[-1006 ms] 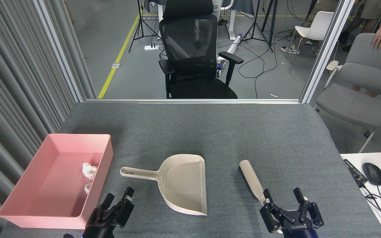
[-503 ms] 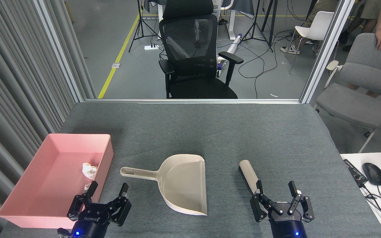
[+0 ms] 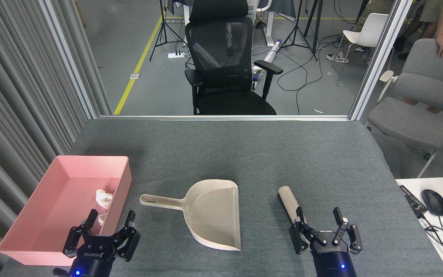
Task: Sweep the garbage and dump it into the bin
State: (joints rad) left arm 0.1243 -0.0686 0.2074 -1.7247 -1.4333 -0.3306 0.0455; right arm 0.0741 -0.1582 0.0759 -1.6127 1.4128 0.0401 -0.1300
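Garbage in bin, left gripper spread empty, right gripper spread empty

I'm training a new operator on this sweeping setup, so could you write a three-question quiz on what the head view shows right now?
1. True or false: both tissue wads lie inside the pink bin.
2. Multiple choice: what is the left gripper holding? A) the dustpan B) the brush C) nothing
3. Fill in: the dustpan's handle points toward the ____.

Key:
1. True; the dustpan is empty.
2. C; its jaws are open, as are those of the right gripper.
3. Pink bin, on the robot's left.
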